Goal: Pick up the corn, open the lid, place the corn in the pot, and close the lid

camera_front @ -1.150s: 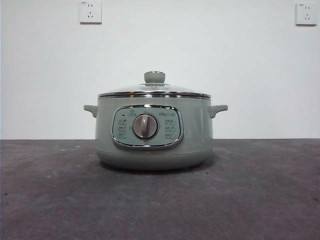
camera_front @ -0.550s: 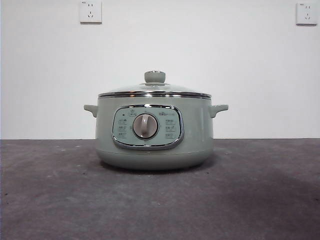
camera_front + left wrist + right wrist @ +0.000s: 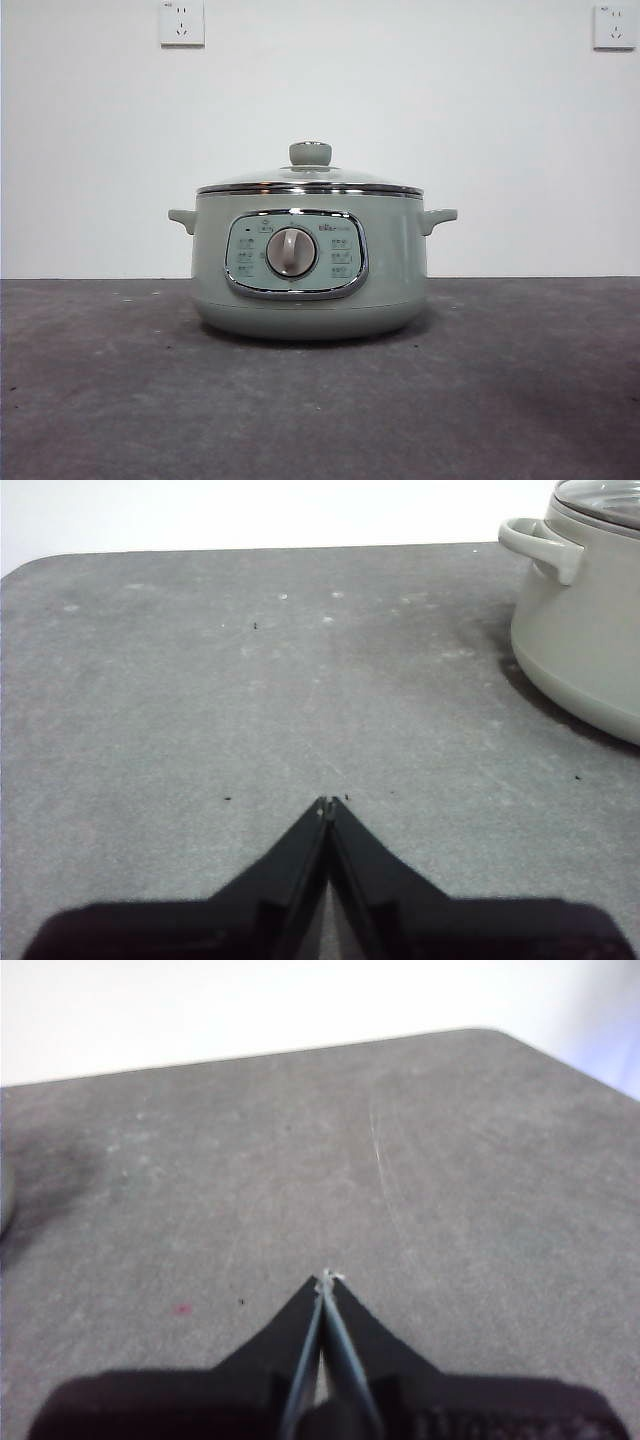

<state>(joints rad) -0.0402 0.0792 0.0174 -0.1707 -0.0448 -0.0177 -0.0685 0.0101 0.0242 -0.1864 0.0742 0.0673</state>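
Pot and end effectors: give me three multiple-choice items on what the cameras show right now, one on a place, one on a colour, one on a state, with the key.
1. Where is the lid?
A. Seated on the pot
B. Flat on the table
C. Held in an end effector

2. What colour is the pot?
A. Red
B. Sage green
C. Black

3. How do the jaws of the left end effector and the right end effector stand?
A. Both wide open
B. Both shut, holding nothing
C. One clamped on the lid's knob

Key: 1 A, the chrome rim sits level on the pot's top edge in the front view. 2 B, its body and side handles are pale green. 3 B, in each wrist view the jaw tips meet over bare table.
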